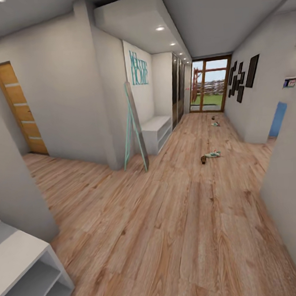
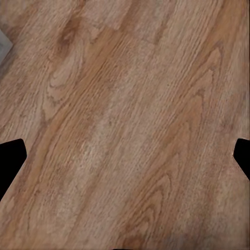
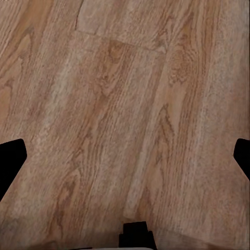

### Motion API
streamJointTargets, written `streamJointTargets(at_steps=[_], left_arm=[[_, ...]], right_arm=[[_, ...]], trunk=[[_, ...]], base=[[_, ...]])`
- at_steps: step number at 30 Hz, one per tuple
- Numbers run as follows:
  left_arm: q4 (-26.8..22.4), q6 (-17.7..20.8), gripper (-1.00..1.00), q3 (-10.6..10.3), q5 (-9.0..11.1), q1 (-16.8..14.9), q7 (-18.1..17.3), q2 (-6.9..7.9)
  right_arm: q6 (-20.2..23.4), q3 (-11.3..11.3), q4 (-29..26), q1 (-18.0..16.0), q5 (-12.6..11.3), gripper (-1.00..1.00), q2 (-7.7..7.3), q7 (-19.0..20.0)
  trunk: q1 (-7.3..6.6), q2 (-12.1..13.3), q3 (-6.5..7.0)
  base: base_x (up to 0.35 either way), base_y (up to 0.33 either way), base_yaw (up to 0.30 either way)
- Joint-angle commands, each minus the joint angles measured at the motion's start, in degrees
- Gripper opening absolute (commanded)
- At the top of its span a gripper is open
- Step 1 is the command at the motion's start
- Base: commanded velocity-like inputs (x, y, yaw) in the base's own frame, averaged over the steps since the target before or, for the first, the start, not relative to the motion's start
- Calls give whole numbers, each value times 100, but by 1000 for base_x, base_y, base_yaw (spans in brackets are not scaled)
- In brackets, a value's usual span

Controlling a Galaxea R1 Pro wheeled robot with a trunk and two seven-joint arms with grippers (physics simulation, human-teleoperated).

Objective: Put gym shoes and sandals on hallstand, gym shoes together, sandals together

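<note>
Far down the corridor floor lies a white-and-green gym shoe with a dark brown sandal touching its near end. Farther off, near the glass door, I see a second gym shoe and a second sandal as small shapes. The hallstand, a light-grey unit with two open tiers, stands at the near left. My left gripper and my right gripper hang open over bare wood planks, fingertips wide apart with nothing between them.
A plain white two-tier bench stands against the left wall under the HOME lettering. A leaning mirror with a teal frame juts into the corridor beside it. A grey wall corner rises near left, and the right wall narrows the passage.
</note>
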Motion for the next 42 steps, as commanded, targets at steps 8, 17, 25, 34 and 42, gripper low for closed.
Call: streamJointTargets(at_steps=[8, 17, 25, 34, 42], left_arm=[[-7, -17, 100, -1, 27, -2, -6, 3], [-15, -17, 100, -1, 29, -2, -12, 3], [-12, -17, 100, -1, 29, 6, -10, 4], [-8, -17, 100, -1, 29, 7, -10, 4], [-7, -17, 100, -1, 25, 7, -10, 4]], right_arm=[[-23, 7, 5, -5, -61, 100, -3, -2], [-24, 7, 5, -5, -61, 100, -2, -4], [-24, 8, 5, -5, -56, 100, -1, -4], [-24, 10, 4, -5, -54, 100, -1, -9], [-23, 17, 5, -5, -41, 100, -7, 14]], trunk=[[0, -3, -6], [0, -3, -6], [0, -3, -6], [0, -3, -6], [0, -3, -6]], base=[[0, 0, -300], [83, 0, -300], [288, 0, -300], [331, 0, -232], [334, 0, -47]])
